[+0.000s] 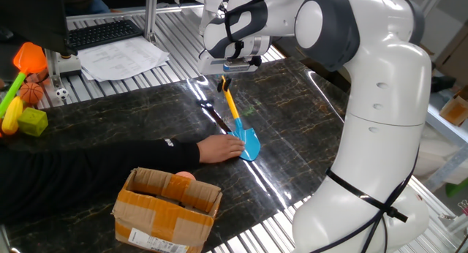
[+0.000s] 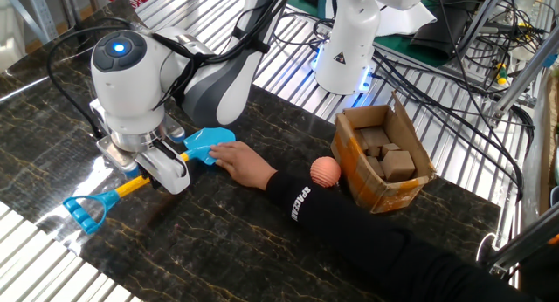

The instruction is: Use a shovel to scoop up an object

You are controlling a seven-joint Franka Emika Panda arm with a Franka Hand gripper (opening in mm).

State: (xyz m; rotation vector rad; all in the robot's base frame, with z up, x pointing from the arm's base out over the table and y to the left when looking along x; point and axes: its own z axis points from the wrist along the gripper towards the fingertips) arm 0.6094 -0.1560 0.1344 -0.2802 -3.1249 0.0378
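Note:
The shovel [image 1: 246,140] lies tilted with its blue blade on the dark table and its yellow-orange shaft [image 2: 131,187] rising into my gripper [image 2: 160,169], which is shut on the shaft. In the one fixed view the gripper [image 1: 228,72] sits at the shaft's top. The blue looped handle end [image 2: 85,212] sticks out past the gripper. A person's hand [image 2: 238,162] rests against the blade [image 2: 208,143]. The salmon-orange ball [image 2: 325,172] sits by the person's forearm next to the cardboard box; in the one fixed view it [image 1: 185,177] peeks over the box's edge.
A cardboard box [image 2: 382,158] with brown blocks stands at the table's side; it also shows in the one fixed view [image 1: 167,209]. The person's black-sleeved arm [image 1: 88,161] lies across the table. Toys, an orange spade head [image 1: 30,58] and a mini basketball [image 1: 31,93], stand far left.

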